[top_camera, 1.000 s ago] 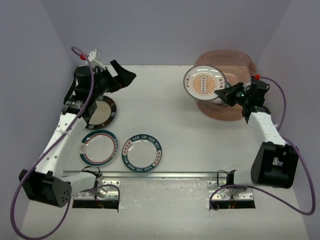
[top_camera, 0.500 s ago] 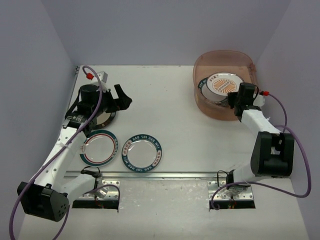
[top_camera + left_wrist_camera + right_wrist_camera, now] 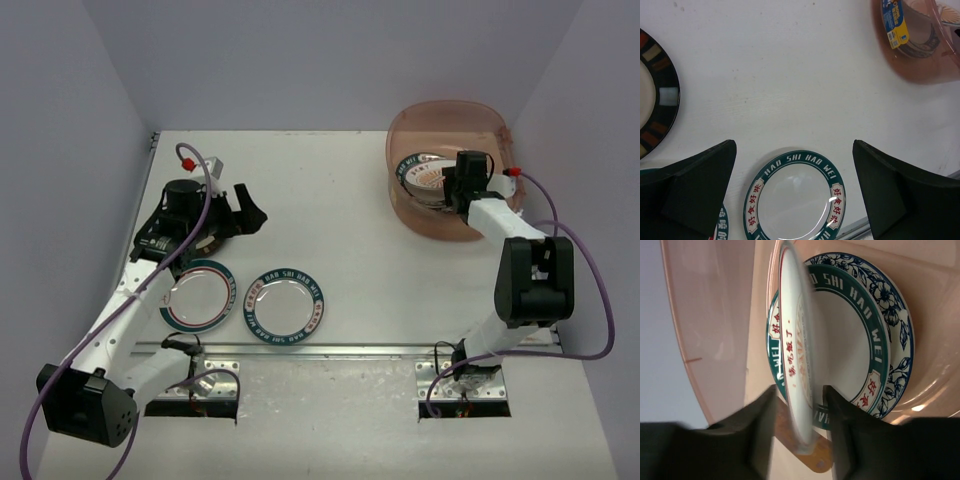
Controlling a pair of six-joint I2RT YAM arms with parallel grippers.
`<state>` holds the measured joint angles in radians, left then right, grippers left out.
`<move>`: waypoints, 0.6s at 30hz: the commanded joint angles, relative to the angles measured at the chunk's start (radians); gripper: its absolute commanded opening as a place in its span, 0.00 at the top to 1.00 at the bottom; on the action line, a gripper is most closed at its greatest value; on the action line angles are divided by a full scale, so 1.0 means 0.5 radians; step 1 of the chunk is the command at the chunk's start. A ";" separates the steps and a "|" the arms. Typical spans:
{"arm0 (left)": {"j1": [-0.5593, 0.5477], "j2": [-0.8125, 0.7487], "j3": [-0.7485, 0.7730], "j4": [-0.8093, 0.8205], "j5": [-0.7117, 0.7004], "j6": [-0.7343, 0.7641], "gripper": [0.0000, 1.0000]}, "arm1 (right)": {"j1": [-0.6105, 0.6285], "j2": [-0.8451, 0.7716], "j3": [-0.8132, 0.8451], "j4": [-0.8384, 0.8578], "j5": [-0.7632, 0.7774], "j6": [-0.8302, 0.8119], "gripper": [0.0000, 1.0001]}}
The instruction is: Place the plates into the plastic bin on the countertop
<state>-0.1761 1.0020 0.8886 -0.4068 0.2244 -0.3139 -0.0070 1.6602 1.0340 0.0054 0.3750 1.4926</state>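
Inside translucent pinkish plastic bin (image 3: 440, 228), R gripper (image 3: 799, 440) releases tilted white orange-patterned plate (image 3: 792, 355) above blue floral plate (image 3: 896, 315). L gripper (image 3: 795, 195) fingers wide apart over green-rimmed round plate (image 3: 790, 161) on white countertop (image 3: 350, 200).

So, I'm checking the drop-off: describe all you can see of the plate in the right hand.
The plate is small, round, glossy white, ceramic-looking, with red characters on its rim and an orange centre. The right hand is opening around its edge, releasing it steeply tilted inside the bin, over a green-rimmed plate stacked on a blue floral plate.
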 commanded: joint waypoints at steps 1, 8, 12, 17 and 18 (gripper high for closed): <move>-0.007 -0.035 -0.022 0.102 0.037 0.045 0.00 | -0.009 -0.032 0.170 -0.039 0.104 -0.051 0.36; -0.007 -0.029 -0.009 0.072 -0.095 0.006 0.00 | -0.014 -0.164 0.324 -0.197 -0.141 -0.307 0.01; -0.007 0.015 0.049 -0.008 -0.284 -0.075 0.00 | -0.029 -0.216 0.435 -0.349 -0.317 -0.448 0.01; -0.007 0.045 0.088 -0.057 -0.335 -0.099 0.00 | -0.090 -0.206 0.501 -0.401 -0.588 -0.575 0.01; -0.007 0.043 0.091 -0.060 -0.351 -0.105 0.00 | -0.088 -0.209 0.516 -0.393 -0.694 -0.632 0.01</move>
<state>-0.1761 1.0246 0.8856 -0.4348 0.0975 -0.3474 -0.0342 1.5796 1.2401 -0.1761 0.1569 1.2773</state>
